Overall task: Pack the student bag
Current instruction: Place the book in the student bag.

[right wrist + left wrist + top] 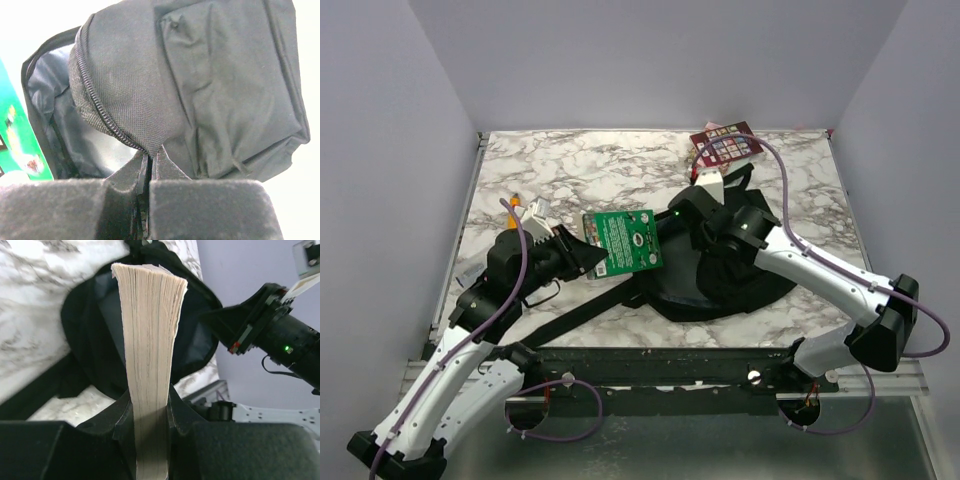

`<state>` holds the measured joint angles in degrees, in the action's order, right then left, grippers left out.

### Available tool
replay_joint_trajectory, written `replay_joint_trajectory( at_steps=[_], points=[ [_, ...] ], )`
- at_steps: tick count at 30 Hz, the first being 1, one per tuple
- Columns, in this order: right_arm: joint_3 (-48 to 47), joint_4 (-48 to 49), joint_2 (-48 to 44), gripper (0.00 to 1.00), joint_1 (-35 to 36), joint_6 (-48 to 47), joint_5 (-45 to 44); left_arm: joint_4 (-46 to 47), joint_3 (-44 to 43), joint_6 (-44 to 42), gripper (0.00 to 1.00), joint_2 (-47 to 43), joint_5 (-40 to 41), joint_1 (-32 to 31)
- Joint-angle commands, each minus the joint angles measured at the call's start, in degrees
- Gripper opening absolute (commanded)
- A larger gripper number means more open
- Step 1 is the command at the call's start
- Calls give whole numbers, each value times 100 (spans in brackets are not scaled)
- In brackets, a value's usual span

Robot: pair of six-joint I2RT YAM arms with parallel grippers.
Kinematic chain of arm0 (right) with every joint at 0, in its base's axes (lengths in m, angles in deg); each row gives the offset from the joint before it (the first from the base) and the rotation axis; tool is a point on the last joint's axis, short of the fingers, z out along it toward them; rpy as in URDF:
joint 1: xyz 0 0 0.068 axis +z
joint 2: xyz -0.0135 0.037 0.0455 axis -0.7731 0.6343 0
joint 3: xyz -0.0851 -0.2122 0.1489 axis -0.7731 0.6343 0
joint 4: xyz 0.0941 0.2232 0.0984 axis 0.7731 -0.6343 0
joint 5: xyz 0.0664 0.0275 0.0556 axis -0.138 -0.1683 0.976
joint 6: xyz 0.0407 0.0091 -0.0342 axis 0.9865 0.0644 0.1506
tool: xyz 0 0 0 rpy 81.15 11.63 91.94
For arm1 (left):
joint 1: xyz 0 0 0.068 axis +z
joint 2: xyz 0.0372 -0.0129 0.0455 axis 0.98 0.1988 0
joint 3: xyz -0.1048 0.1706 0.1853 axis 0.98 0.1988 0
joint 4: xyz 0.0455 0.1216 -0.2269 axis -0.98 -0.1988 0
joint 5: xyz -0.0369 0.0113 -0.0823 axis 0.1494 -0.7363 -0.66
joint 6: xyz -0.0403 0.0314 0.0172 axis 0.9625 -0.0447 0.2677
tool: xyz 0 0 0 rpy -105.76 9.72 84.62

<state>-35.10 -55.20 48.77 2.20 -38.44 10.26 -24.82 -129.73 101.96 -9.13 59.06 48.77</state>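
The student bag (725,288), a soft black backpack, lies in the middle of the table with its mouth facing left. My right gripper (676,218) is shut on the zipper edge of the bag's top flap (120,100) and holds it lifted, so the grey lining shows. My left gripper (588,255) is shut on a thick green-covered book (625,240). In the left wrist view the book's page edge (150,325) stands between the fingers, pointing at the open bag (95,315).
A dark red patterned book (725,147) lies at the back edge. Small white and orange items (530,212) sit at the left. A long black strap (570,320) trails toward the front rail.
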Motion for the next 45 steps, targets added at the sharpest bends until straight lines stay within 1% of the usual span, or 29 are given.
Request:
replay_joint_trajectory(
  at_steps=[1,4,6,7,9,13,16,21,24,27,29,34,36,38,40,42,45],
  points=[
    [-229,556,-374,0,-304,229,-300,398,-97,1042,0,262,-1184,102],
    [-166,942,-563,1,-386,96,-211,1109,243,1537,0,533,-1585,102],
    [-221,993,-595,1,-460,56,-127,1775,444,1875,0,804,-1890,102],
    [-267,987,-595,1,-463,55,-119,1924,489,2000,0,982,-1959,73],
    [-355,1000,-594,1,-473,55,-84,2146,541,2070,0,1262,-1934,-8],
    [-405,1093,-629,1,-486,32,42,2958,669,2354,0,1795,-1751,-353],
    [-427,1140,-655,1,-485,36,109,3245,574,2567,0,2349,-1325,-747],
    [-395,1193,-717,1,-487,126,389,4120,595,3140,0,3070,-25,-1327],
    [-341,1266,-773,0,-485,173,577,4725,441,3233,0,3573,602,-1610],
    [-335,1253,-813,1,-483,178,658,4846,219,3157,0,3937,1033,-1778],
    [-388,1167,-844,1,-485,182,625,4845,264,3151,0,3971,1309,-1818],
    [-396,1108,-1016,1,-485,54,428,4827,595,3099,0,3773,1708,-1806],
    [-412,1093,-1029,1,-485,37,439,4836,591,3036,0,3777,1801,-1823],
    [-398,1150,-1024,1,-490,37,476,4868,404,3070,0,4024,1667,-1825],
    [-417,1202,-991,0,-481,54,528,5121,248,3189,0,4346,1565,-1852],
    [-448,1233,-947,0,-485,68,607,5736,147,3176,0,4667,1726,-1955],
    [-495,1215,-883,1,-483,90,675,6235,-244,3160,0,5223,1792,-2152]
  ],
)
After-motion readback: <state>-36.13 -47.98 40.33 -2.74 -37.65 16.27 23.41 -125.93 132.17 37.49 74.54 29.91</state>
